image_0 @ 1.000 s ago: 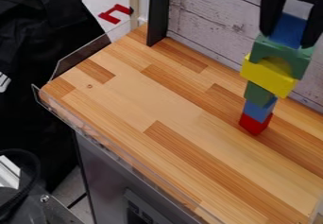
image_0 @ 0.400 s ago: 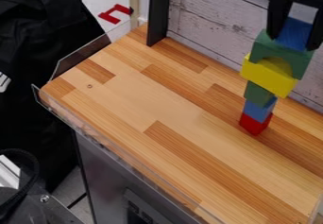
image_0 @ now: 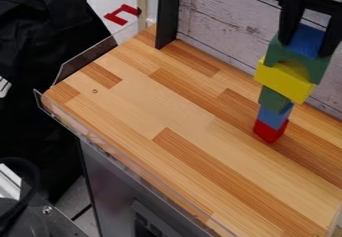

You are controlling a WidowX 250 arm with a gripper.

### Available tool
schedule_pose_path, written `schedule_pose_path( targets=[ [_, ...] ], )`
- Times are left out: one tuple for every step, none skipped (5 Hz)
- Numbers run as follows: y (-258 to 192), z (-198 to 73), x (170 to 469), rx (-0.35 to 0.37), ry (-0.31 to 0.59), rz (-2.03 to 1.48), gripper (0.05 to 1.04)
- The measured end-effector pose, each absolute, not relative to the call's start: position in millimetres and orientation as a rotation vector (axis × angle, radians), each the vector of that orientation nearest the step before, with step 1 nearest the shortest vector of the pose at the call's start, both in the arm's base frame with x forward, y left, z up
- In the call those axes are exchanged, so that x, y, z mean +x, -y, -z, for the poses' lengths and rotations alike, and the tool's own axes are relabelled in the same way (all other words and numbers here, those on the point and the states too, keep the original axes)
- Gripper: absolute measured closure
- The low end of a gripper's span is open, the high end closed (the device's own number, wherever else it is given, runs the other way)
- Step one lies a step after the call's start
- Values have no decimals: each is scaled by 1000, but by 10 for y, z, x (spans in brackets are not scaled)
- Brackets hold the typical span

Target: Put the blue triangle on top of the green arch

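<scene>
The end effector (image_0: 305, 47) appears closed to block width, its 2 fingers pinching the blue triangle (image_0: 306, 39) just over or on the green arch (image_0: 312, 63), so the careful course is to centre it, ease it down without pressing, then part both sides evenly and rise straight off the tower on the desk (image_0: 153, 96). The fingers cover the triangle's ends, its seat on the arch can't be judged, and the arm is cut off above.

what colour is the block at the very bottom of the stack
The bottom block is red, seen best in the camera view.
</scene>
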State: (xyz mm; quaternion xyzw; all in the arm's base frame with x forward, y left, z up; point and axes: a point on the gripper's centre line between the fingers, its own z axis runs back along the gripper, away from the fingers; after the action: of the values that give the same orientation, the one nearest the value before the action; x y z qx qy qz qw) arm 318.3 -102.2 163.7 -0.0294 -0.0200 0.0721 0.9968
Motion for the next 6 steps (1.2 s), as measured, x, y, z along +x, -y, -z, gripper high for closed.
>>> schedule_pose_path(
  targets=[
    [986,-1642,3193,-52,44,-160,544],
    [972,-1642,3200,-53,46,-168,493],
    [952,-1633,3206,-52,44,-176,203],
    [952,-1638,3205,-53,46,-182,77],
    [926,-1675,3146,-46,51,-211,83],
    [942,-1993,2990,-65,104,-222,83]
  ],
)
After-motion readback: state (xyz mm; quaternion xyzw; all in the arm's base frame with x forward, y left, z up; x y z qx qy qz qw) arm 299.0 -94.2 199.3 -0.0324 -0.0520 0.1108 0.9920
